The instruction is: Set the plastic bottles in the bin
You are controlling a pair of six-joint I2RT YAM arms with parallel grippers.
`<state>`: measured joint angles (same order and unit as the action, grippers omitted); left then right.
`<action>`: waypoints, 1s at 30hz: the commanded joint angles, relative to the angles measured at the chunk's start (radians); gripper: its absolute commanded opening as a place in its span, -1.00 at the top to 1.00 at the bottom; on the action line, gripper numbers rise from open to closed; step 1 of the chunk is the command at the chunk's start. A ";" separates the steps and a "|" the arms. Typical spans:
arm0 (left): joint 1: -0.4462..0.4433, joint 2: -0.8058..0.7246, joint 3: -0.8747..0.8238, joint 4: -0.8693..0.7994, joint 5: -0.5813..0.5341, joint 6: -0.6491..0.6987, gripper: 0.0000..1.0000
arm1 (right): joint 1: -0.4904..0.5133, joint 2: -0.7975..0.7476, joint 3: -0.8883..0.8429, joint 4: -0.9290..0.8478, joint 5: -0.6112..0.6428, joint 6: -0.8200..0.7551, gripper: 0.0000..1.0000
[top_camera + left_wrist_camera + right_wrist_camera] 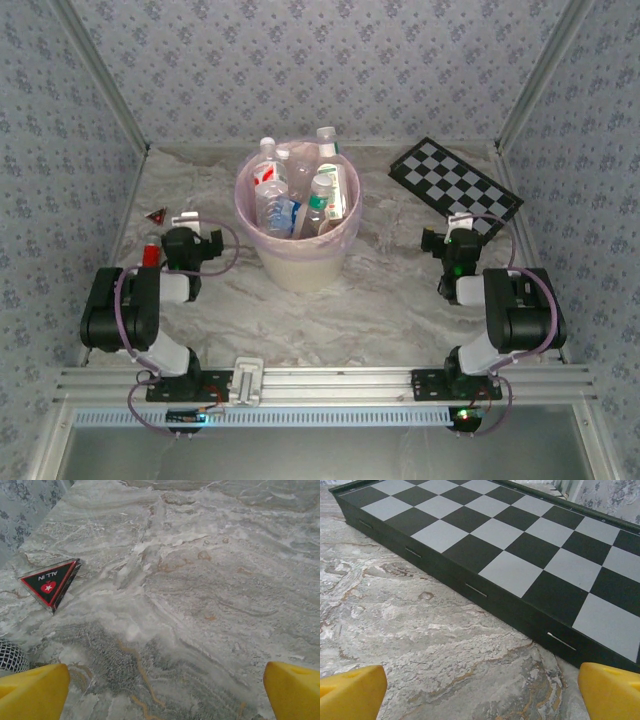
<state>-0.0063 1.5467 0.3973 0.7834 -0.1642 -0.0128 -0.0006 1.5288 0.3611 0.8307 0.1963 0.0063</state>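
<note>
Desk: marbled grey desk
Bin: round cream pink-lined bin; clear plastic bottles inside
Claws: left claw, right claw flank bin; both spread, empty

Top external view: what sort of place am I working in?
Probably a staged robot test cell: wallpaper-patterned panels in an aluminium frame, a marble-look table cover, and props like the chequered board and the bin of plastic bottles.

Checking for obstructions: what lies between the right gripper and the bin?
Nothing. In the top view, the stretch from the right gripper to the bin is bare table.
</note>
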 commanded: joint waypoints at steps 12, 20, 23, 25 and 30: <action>0.006 -0.010 0.015 0.032 0.051 -0.021 -0.98 | -0.001 -0.007 0.016 0.012 -0.008 -0.012 -1.00; 0.008 -0.009 0.015 0.032 0.054 -0.021 -0.98 | -0.002 -0.007 0.015 0.011 -0.008 -0.012 -1.00; 0.007 -0.009 0.015 0.031 0.054 -0.019 -0.98 | -0.001 -0.007 0.016 0.011 -0.008 -0.012 -1.00; 0.008 -0.010 0.015 0.032 0.054 -0.020 -0.98 | -0.001 -0.007 0.016 0.011 -0.007 -0.012 -1.00; 0.007 -0.009 0.015 0.033 0.054 -0.021 -0.98 | -0.001 -0.007 0.017 0.008 -0.010 -0.011 -1.00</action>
<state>-0.0063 1.5463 0.3977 0.7891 -0.1261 -0.0193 -0.0006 1.5288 0.3611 0.8307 0.1932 0.0063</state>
